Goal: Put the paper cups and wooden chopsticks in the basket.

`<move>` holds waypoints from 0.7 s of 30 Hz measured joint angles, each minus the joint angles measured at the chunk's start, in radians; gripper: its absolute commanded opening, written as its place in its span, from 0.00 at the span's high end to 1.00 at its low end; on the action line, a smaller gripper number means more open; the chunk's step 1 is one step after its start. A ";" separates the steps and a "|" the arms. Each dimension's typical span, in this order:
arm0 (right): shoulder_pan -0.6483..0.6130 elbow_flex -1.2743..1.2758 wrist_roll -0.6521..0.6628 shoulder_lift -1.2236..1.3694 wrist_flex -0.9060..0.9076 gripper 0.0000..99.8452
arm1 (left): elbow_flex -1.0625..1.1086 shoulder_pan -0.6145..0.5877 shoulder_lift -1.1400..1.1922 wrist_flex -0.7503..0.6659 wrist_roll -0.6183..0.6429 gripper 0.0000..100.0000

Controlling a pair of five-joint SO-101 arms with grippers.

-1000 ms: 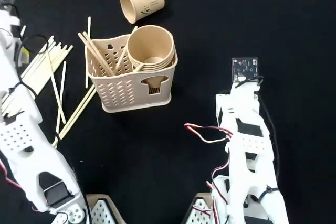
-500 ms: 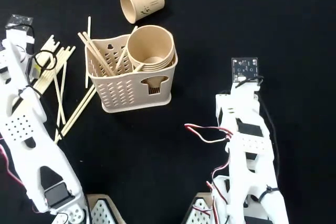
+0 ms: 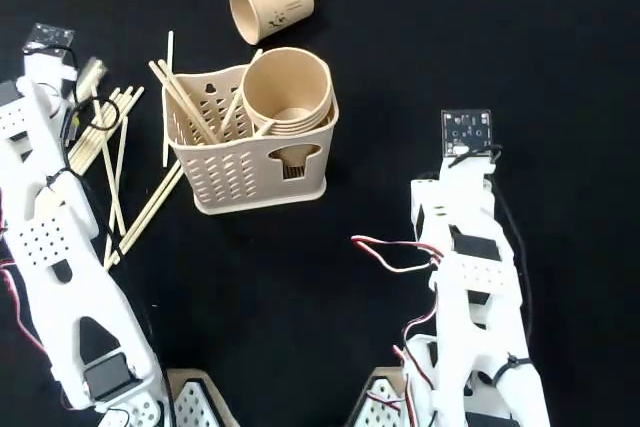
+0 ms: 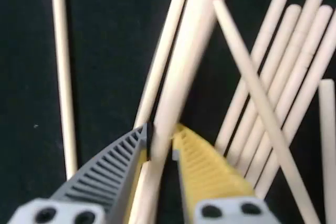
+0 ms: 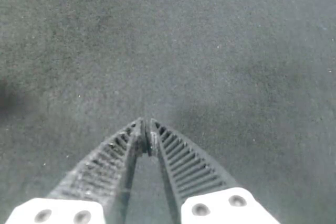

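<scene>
Lowering at the table's left edge over the last second, the left arm point(image 3: 50, 237) now reaches down to the loose chopsticks point(image 3: 108, 137), and that bundle has shifted a little with it. The right arm point(image 3: 468, 267) has not moved.

The left gripper point(image 4: 161, 132) is nearly closed, its grey and yellow jaws closing on a couple of chopsticks between their tips. Those sticks run away from the jaws across the other sticks lying on the black table point(image 3: 400, 67). Whether they are lifted clear of them or resting on them is hard to tell.

The basket point(image 3: 232, 179) stands upright in the middle of the table. A stack of paper cups point(image 3: 287, 89) sits upright in its right half, and a few slanted sticks point(image 3: 183, 97) lean in its left half, poking out over the rim. One more paper cup point(image 3: 270, 7) lies on its side on the table just behind the basket, mouth facing left. The loose chopsticks lie left of the basket, some reaching down towards its front corner.

The right gripper point(image 5: 146, 132) is closed with its tips touching, holding nothing, over bare black cloth well to the right of the basket.
</scene>
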 measured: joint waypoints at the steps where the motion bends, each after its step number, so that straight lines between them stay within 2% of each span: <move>1: 0.000 0.000 0.000 0.000 0.000 0.99 | -0.006 0.000 0.005 0.000 -0.002 0.97; 7: 0.000 0.000 0.000 0.000 0.000 0.99 | -0.058 0.000 0.012 0.061 -0.003 0.97; 16: 0.000 0.000 0.000 0.000 0.000 0.99 | -0.404 0.006 0.032 0.396 0.000 0.97; 21: 0.000 0.000 0.000 0.000 0.000 0.99 | -0.419 0.040 -0.002 0.437 0.051 0.97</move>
